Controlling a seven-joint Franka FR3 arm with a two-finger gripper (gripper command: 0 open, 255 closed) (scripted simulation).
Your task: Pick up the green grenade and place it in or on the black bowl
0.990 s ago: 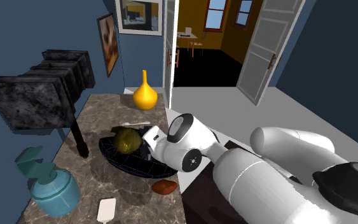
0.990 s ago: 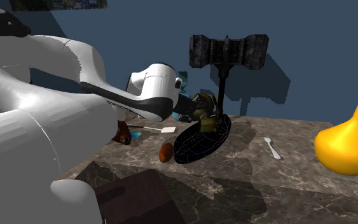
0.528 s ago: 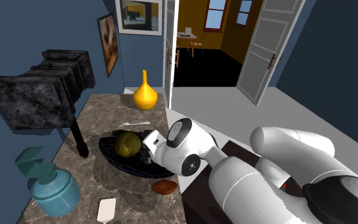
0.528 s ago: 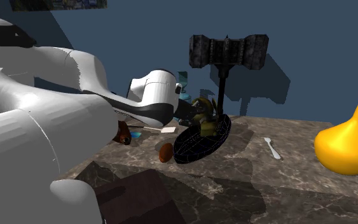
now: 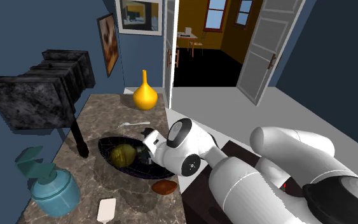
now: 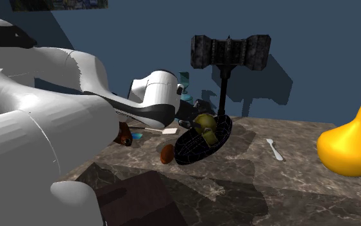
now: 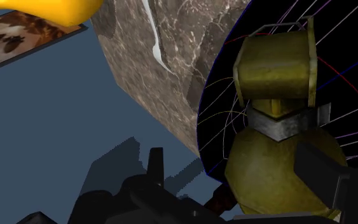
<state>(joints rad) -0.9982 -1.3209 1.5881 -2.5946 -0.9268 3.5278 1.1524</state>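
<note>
The marbled counter [image 5: 110, 108] carries a big dark war hammer [image 5: 41, 89] standing on its handle. The black bowl [image 5: 136, 167] sits near the counter's edge, and a yellow vase [image 5: 145, 95] stands farther back. The olive-green grenade [image 5: 123, 153] lies inside the bowl. The black claw [image 5: 147, 147] hovers just beside the grenade over the bowl, its fingers [image 7: 323, 179] spread apart.

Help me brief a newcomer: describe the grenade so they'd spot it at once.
On the marble counter, at the foot of the big dark hammer, sits a wide black bowl. The grenade lies inside it. It is olive-green and egg-shaped with a grey collar and a boxy top, unlike the yellow vase and the brown lump, which are outside the bowl.
</note>
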